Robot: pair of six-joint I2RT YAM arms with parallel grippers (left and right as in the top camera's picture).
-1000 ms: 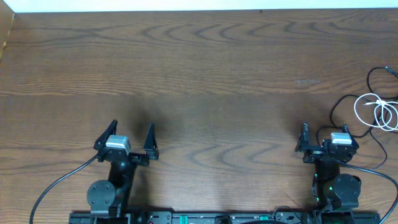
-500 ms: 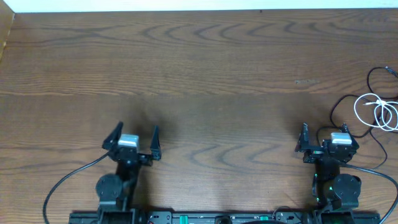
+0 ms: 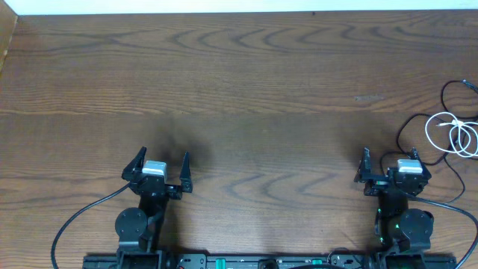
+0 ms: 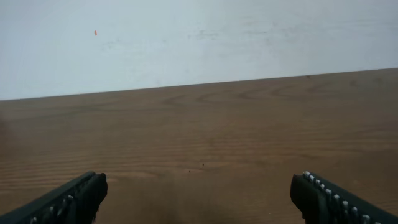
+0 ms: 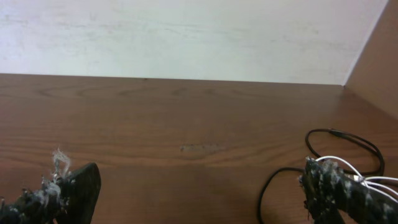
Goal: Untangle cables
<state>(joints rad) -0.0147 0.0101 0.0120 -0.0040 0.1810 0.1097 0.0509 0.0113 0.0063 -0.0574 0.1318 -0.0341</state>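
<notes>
The white cable (image 3: 457, 134) lies coiled in loops at the table's far right edge, tangled with the thin black cable (image 3: 418, 127) that curves around it. In the right wrist view the black cable (image 5: 348, 140) loops ahead at right and the white cable (image 5: 379, 180) shows by the right finger. My right gripper (image 3: 388, 168) is open and empty, a short way left of and nearer than the cables. My left gripper (image 3: 163, 166) is open and empty at the near left, far from the cables. In the left wrist view only its fingertips (image 4: 74, 199), bare wood and the white wall show.
The wooden table (image 3: 239, 90) runs back to a white wall (image 5: 186, 37). A brown side panel (image 5: 379, 68) stands at the far right. Thick black arm cables (image 3: 75, 220) trail from the arm bases along the near edge.
My left gripper has shifted slightly right, still open. The right gripper and the cables have not moved.
</notes>
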